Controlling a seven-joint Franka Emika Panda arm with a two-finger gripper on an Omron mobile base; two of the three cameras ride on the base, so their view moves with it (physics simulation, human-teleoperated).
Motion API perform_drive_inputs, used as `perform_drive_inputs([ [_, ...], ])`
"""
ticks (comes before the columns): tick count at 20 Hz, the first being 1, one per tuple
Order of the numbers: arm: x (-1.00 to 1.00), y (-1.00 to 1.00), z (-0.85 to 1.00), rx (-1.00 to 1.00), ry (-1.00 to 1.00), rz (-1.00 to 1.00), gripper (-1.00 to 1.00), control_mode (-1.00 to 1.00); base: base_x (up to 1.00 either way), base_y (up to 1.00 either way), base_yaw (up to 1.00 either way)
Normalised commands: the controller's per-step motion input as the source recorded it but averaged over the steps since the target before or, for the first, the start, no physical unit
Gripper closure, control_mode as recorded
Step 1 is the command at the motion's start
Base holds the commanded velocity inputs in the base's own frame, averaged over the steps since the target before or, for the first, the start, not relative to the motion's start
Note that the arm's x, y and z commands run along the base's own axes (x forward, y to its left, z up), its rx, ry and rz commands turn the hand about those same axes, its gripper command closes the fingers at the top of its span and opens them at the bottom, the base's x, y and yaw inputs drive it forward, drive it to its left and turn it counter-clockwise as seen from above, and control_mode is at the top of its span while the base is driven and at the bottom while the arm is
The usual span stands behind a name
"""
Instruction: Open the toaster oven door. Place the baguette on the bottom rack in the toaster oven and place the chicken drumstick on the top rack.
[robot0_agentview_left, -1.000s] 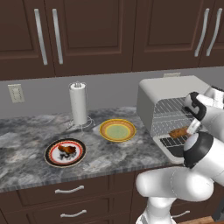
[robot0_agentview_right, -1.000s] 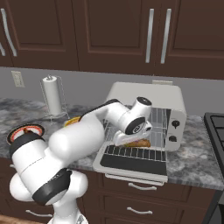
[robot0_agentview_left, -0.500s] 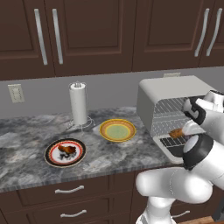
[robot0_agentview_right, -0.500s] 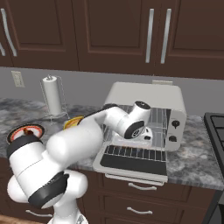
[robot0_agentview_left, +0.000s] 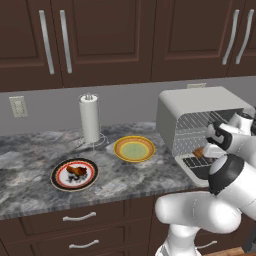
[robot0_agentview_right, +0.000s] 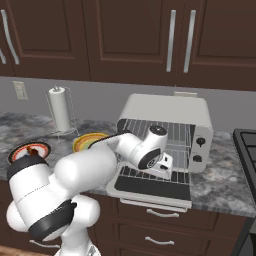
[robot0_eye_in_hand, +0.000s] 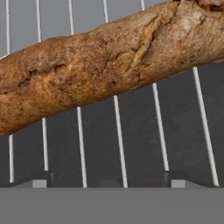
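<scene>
The toaster oven (robot0_agentview_right: 172, 112) stands with its door (robot0_agentview_right: 150, 186) folded down flat. Inside, the golden-brown baguette (robot0_eye_in_hand: 109, 65) lies slanted across the wires of the bottom rack (robot0_eye_in_hand: 118, 144); one end of the baguette (robot0_agentview_left: 199, 151) shows low in the cavity. My gripper (robot0_eye_in_hand: 109, 181) is open just short of the loaf, its fingertips (robot0_eye_in_hand: 43, 179) spread wide with nothing between them. My hand (robot0_agentview_right: 162, 162) sits in the oven mouth above the door. The chicken drumstick (robot0_agentview_left: 76, 172) rests on a red-rimmed plate (robot0_agentview_left: 60, 181) at the left.
An empty yellow plate (robot0_agentview_left: 134, 148) lies between the red-rimmed plate and the oven. A paper towel roll (robot0_agentview_left: 90, 119) stands at the back wall. Two black knobs (robot0_agentview_right: 200, 150) are on the oven's right. A stove edge (robot0_agentview_right: 247, 150) is at the far right.
My hand has sunk a little in the oven mouth. The baguette has stayed on the rack, and the gripper remains open.
</scene>
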Motion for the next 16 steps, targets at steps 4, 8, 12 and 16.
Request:
perform_drive_inputs([
  [4,0.2,-0.03,-0.29,-0.03,0.0,0.0,-1.0,-1.0,0.0,0.0,0.0],
  [8,-0.07,-0.09,-0.21,-0.01,-0.01,0.0,-1.0,-1.0,0.0,0.0,0.0],
  [12,-0.18,-0.02,-0.14,0.0,-0.04,-0.01,-1.0,-1.0,0.0,0.0,0.0],
  [16,-0.28,-0.05,0.06,0.0,-0.02,-0.08,-1.0,-1.0,0.0,0.0,0.0],
])
